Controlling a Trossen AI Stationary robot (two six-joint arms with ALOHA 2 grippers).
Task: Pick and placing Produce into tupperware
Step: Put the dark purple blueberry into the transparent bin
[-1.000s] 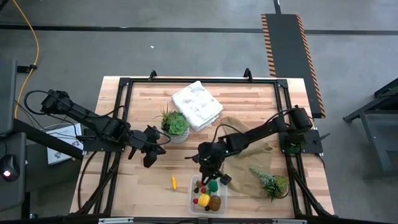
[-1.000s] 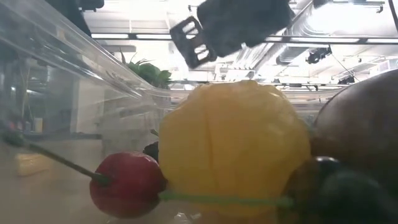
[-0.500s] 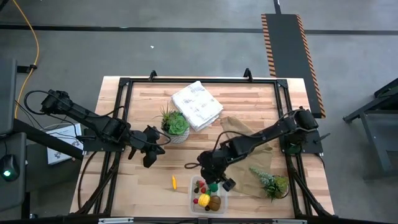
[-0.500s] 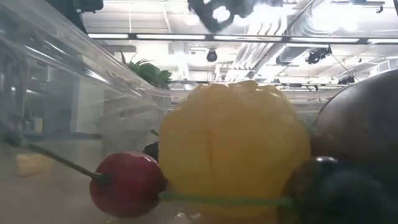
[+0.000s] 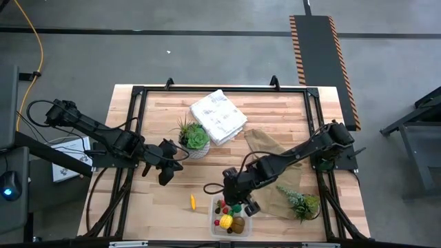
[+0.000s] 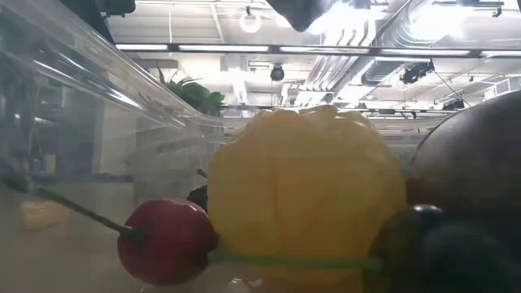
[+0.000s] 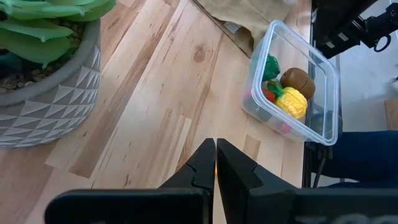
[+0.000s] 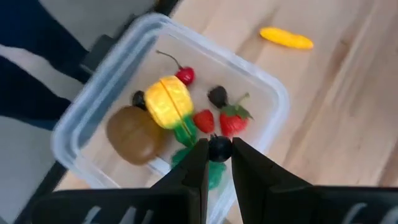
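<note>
The clear tupperware (image 5: pixel 231 215) stands at the table's near edge. In it lie a yellow pineapple (image 8: pixel 168 99), a brown kiwi (image 8: pixel 132 134), a red cherry (image 8: pixel 184 76), strawberries (image 8: pixel 233 121), a green piece (image 8: pixel 185 134) and a dark berry (image 8: pixel 217 95). An orange-yellow stick (image 5: pixel 193 201) lies on the wood just left of the box. My right gripper (image 8: pixel 218 144) hangs above the box, shut on a small dark berry (image 8: pixel 218 149). My left gripper (image 7: pixel 215 149) is shut and holds nothing, hovering near the potted succulent at the table's left. My right gripper pinches the small dark berry (image 8: pixel 218 149) between its two fingertips. The fingers slant steeply down from the table's right and far side. The berry is lifted clear, above the produce in the tupperware.
A grey pot with a green succulent (image 5: pixel 194 140) stands left of centre, a folded white cloth (image 5: pixel 218 116) behind it. A crumpled brown paper bag (image 5: pixel 272 162) lies at the right under my right arm, with a second succulent (image 5: pixel 301 203) on it. Black frame rails edge the table.
My right gripper has risen. It has tipped more steeply downward and rolled. In the low view it has climbed almost out of the top of the picture.
</note>
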